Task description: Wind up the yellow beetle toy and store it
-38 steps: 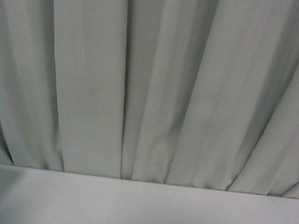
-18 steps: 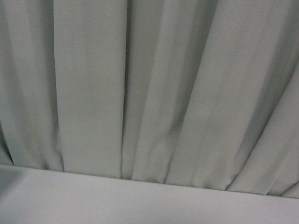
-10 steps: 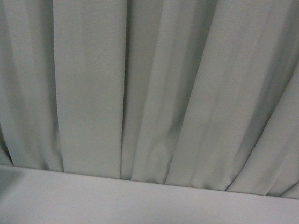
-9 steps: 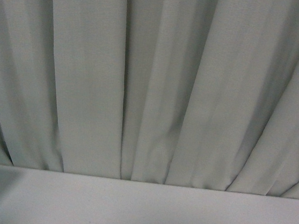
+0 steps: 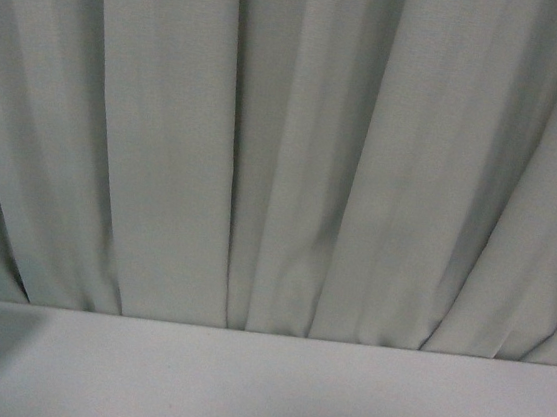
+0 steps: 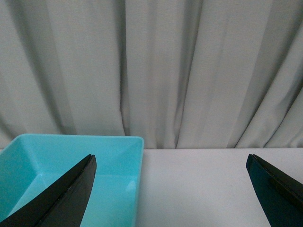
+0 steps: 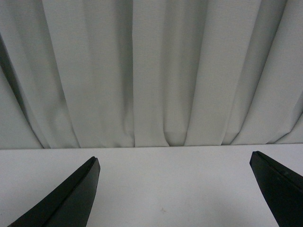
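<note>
Left gripper (image 6: 170,189) spread wide, empty; turquoise bin (image 6: 71,175) at lower left, beneath one finger. Right gripper (image 7: 173,189) likewise splayed, empty, over bare white table (image 7: 170,170). Grey curtain (image 5: 285,149) behind. Yellow beetle toy visible in no view. Likely start or finish; next move requires locating the toy.

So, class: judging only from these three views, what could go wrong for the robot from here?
1. The yellow beetle toy shows in no view, so a reach now would be blind.
2. Both the left gripper and the right gripper are open and hold nothing, so winding has no visible start.
3. The turquoise bin sits close under the left gripper, so a careless move might bump it.
</note>
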Controlling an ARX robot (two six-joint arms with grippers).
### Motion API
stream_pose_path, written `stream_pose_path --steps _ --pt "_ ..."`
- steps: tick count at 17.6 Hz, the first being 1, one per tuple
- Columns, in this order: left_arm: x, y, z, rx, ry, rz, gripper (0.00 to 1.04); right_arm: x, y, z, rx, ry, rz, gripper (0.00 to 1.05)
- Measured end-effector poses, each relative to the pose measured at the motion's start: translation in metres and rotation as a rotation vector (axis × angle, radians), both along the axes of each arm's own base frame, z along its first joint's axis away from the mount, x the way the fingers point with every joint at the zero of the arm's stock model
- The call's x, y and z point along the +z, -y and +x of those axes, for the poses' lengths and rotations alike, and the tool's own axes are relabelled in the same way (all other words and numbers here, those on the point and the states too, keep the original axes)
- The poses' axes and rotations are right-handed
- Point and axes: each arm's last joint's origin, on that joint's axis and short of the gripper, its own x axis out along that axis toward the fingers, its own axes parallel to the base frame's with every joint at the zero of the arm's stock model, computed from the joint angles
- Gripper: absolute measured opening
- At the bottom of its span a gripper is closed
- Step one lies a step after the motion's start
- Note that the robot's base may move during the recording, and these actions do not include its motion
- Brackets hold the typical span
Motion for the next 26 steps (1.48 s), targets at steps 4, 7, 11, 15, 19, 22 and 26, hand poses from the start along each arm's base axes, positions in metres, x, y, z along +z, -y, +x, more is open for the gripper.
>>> stream_pose_path --steps 4,7,11,15,19,22,26 --pt "0.0002 0.0001 0.0000 0.000 0.002 0.000 0.98 0.0000 0.0000 0.0000 0.000 0.000 0.000 0.98" --pt "0.0002 0.0001 0.0000 -0.001 0.002 0.000 0.98 0.0000 0.0000 0.0000 0.000 0.000 0.000 0.98" --pt "0.0005 0.0001 -0.0001 0.000 0.006 0.000 0.98 0.0006 0.0000 -0.0001 0.000 0.006 0.000 0.98" --pt "0.0002 0.0001 0.0000 -0.001 0.002 0.000 0.98 -0.0001 0.0000 0.0000 0.000 -0.001 0.000 0.98" --pt "0.0002 0.0001 0.0000 -0.001 0.003 0.000 0.98 0.0001 0.0000 0.0000 0.000 0.002 0.000 0.98" --pt "0.0002 0.0001 0.0000 -0.001 0.003 0.000 0.98 0.0002 0.0000 0.0000 0.000 0.002 0.000 0.98" --pt "0.0003 0.0001 0.0000 0.000 0.003 0.000 0.98 0.0002 0.0000 0.0000 0.000 0.002 0.000 0.98"
